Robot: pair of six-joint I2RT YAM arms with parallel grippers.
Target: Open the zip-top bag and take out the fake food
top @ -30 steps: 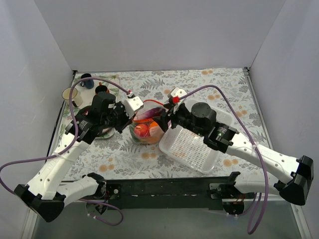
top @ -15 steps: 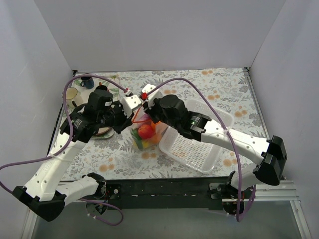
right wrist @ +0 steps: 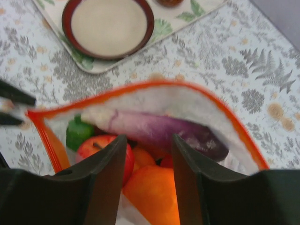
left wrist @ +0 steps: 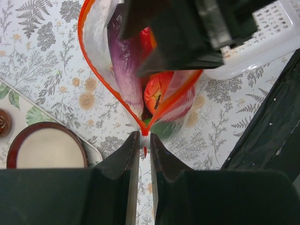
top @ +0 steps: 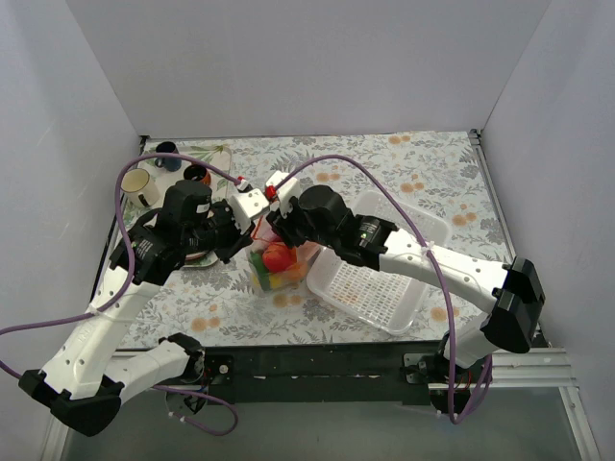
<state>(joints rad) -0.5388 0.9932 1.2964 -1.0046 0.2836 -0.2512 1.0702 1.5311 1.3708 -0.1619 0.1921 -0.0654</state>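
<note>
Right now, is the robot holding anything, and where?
The left hand pinches the zip-top bag at the corner of its orange zip strip. The right hand is open at the bag's mouth, holding nothing.

I work over a tabletop (top: 384, 158) covered in a pale cloth printed with grey ferns and small orange flowers. Plain walls box me in: a back wall (top: 307, 67), a left wall (top: 58, 144) and a right wall (top: 567, 115), all matte pale grey. The light is soft and even. A black rail (top: 317, 365) runs along the near edge.
</note>
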